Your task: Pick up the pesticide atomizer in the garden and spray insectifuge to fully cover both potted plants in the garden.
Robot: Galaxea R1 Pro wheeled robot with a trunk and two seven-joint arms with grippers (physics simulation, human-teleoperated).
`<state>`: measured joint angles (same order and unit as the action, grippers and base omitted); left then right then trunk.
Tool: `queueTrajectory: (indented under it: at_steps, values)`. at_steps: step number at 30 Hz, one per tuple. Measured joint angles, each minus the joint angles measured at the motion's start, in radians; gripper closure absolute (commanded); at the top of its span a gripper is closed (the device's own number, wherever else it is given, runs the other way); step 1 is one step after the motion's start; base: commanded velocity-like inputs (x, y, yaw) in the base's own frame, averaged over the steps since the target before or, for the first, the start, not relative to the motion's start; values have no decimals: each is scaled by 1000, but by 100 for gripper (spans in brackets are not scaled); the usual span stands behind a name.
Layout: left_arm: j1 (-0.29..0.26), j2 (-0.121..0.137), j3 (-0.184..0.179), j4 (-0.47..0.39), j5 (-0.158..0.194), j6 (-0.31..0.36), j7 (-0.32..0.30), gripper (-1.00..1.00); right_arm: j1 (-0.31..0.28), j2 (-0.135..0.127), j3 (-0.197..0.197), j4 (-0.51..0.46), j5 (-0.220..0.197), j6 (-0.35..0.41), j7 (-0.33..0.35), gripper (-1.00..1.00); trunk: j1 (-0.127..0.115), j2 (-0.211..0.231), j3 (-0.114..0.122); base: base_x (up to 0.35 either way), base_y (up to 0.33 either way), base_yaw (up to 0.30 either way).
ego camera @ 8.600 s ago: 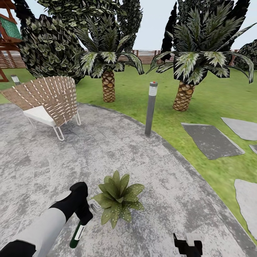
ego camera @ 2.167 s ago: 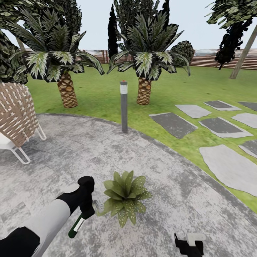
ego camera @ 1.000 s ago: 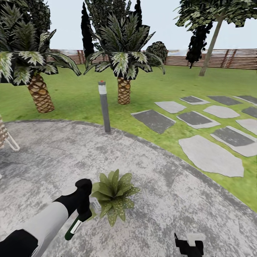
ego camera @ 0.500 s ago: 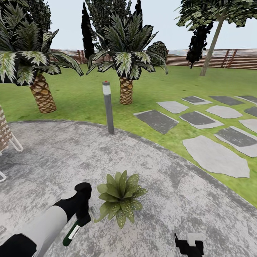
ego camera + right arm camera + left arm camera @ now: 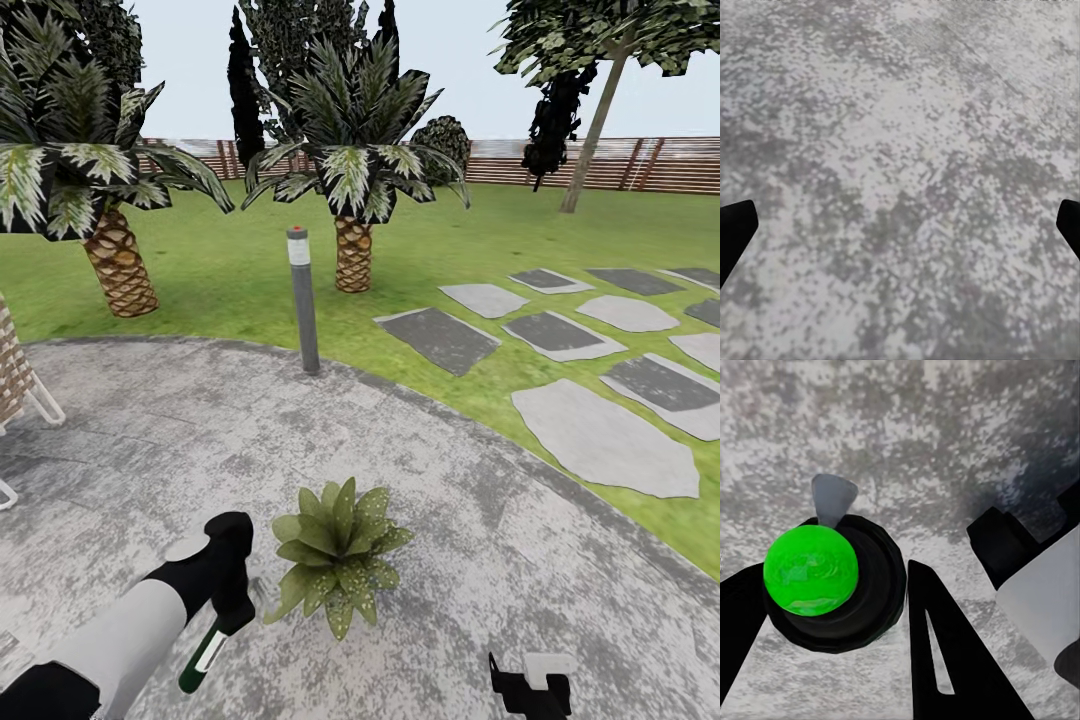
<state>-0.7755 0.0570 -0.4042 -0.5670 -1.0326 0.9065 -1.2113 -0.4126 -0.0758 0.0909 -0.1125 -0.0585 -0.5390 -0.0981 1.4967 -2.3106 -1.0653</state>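
On the grey patio (image 5: 480, 560), the left gripper (image 5: 232, 610) clamps the pesticide atomizer (image 5: 205, 655) beside a potted plant (image 5: 338, 555), while the right gripper (image 5: 528, 690) hangs with fingers spread apart.

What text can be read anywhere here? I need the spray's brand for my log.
None can be read.
The pesticide atomizer, held in the left pincer, carries a white label, but no letters show on it.
The bollard lamp bears no marking.
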Motion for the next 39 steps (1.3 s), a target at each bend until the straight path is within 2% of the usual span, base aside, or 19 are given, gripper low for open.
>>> queueTrajectory:
  at_steps: [3, 6, 9, 12, 15, 18, 21, 23, 25, 28, 33, 39]
  values:
    - [-1, 1, 2, 2, -1, 0, 1, 100, 0, 1, 0, 0, 0, 0, 1, -100, 0, 0, 0, 0, 0, 0]
    - [0, 13, 2, 8, -3, -3, -1, 100, 0, 1, 1, 0, 0, 0, 1, -100, 0, 0, 0, 0, 0, 0]
    - [-3, 8, -4, 7, -2, -3, -5, 100, 0, 1, 1, 0, 0, 0, 2, -100, 0, 0, 0, 0, 0, 0]
    - [-8, -9, -8, 1, -1, 0, -12, 100, 0, 1, 1, 0, 0, 0, 2, -100, 0, 0, 0, 0, 0, 0]
    - [-36, -47, -10, 7, -2, 0, -16, 100, 0, 1, 0, 0, 0, 0, 2, -100, 0, 0, 0, 0, 0, 0]
    - [-56, -54, -16, 13, 1, 1, -19, 100, -1, 1, 0, 0, 0, 0, 2, -100, 0, 0, 0, 0, 0, 0]
    - [-50, -40, -33, 17, 0, 0, -19, 100, 0, 1, 0, 0, 0, 0, 2, -100, 0, 0, 0, 0, 0, 0]
    - [-46, -22, -36, 17, -1, -1, -20, 100, 0, 1, 0, 0, 0, 0, 2, -100, 0, 0, 0, 0, 0, 0]
    - [-40, 9, -39, 18, -4, -5, -19, 100, 0, 0, 0, 0, 0, 0, 2, -100, 0, 0, 0, 0, 0, 0]
    - [-27, 30, -40, 18, -2, -5, -19, 100, 0, 0, 0, 0, 0, 0, 2, -100, 0, 0, 0, 0, 0, 0]
    - [-17, 28, -35, 18, 0, -48, -15, 100, 0, 1, 1, 0, 0, 0, 2, -100, 0, 0, 0, 0, 0, 0]
    - [-17, 25, -22, 16, 9, -57, -12, 100, 0, 2, 1, 0, 0, 0, 2, -100, 0, 0, 0, -42, 40, -33]
